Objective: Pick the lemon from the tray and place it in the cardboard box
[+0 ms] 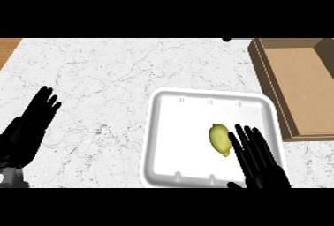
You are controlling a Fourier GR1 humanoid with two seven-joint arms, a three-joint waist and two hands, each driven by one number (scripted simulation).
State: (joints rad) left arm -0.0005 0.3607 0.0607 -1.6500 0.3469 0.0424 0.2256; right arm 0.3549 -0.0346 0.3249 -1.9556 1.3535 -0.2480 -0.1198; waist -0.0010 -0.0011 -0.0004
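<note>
Cardboard box (306,84) cropped at right edge

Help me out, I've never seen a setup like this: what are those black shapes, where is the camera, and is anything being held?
The camera sits at the robot's head, looking steeply down at a marble counter. The black shapes are its two hands. The left hand rests open at the left edge. The right hand is over a white tray, fingers straight, right beside a lemon. Nothing is held yet. A cardboard box stands open at the right.
</note>
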